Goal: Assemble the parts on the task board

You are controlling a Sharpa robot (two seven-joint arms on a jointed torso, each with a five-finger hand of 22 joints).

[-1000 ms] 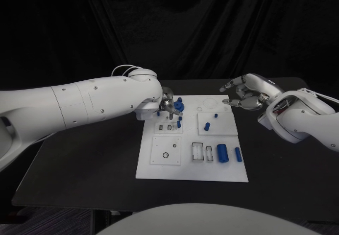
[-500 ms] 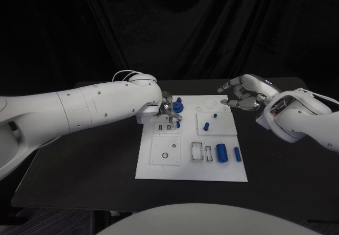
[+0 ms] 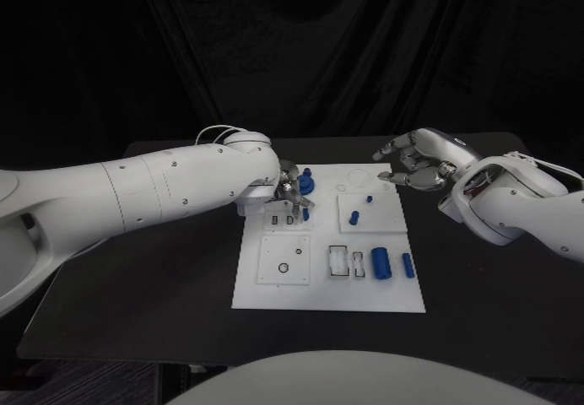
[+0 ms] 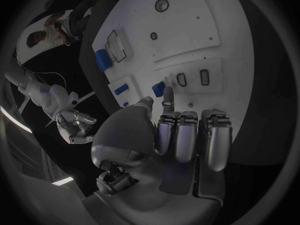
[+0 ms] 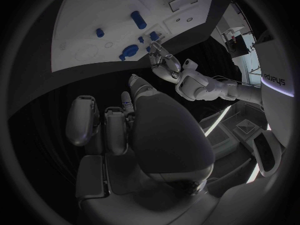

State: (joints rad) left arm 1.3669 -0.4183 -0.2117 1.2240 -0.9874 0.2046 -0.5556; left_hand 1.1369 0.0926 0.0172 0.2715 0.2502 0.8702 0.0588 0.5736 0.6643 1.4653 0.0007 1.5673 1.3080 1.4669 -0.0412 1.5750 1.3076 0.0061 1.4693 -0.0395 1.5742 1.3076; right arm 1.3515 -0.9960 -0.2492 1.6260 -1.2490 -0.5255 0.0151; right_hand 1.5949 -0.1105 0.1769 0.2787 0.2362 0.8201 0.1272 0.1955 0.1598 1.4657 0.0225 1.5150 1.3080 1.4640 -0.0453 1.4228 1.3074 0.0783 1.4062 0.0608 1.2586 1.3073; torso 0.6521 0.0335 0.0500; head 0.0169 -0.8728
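Observation:
The white task board (image 3: 328, 291) lies mid-table. My left hand (image 3: 289, 190) hovers low over its far left part with fingers curled. Thumb and a fingertip are next to a small blue part (image 4: 164, 96) beside two empty slots (image 4: 192, 78). A taller blue part (image 3: 308, 180) stands just behind that hand. My right hand (image 3: 416, 164) hangs over the board's far right corner, fingers curled in with nothing in them. On the board also stand a blue peg (image 3: 355, 218) and a tiny blue piece (image 3: 370, 199). A large blue cylinder (image 3: 382, 262) and a slimmer one (image 3: 409, 267) lie there too.
Two white blocks (image 3: 349, 262) sit in recesses left of the large cylinder, and a small ring (image 3: 283, 268) marks the near left plate. Black table (image 3: 146, 278) surrounds the board. The right wrist view shows the board (image 5: 106, 10) and my left hand (image 5: 165, 62) beyond it.
My right hand has not moved. The left hand stays at the same spot over the slots.

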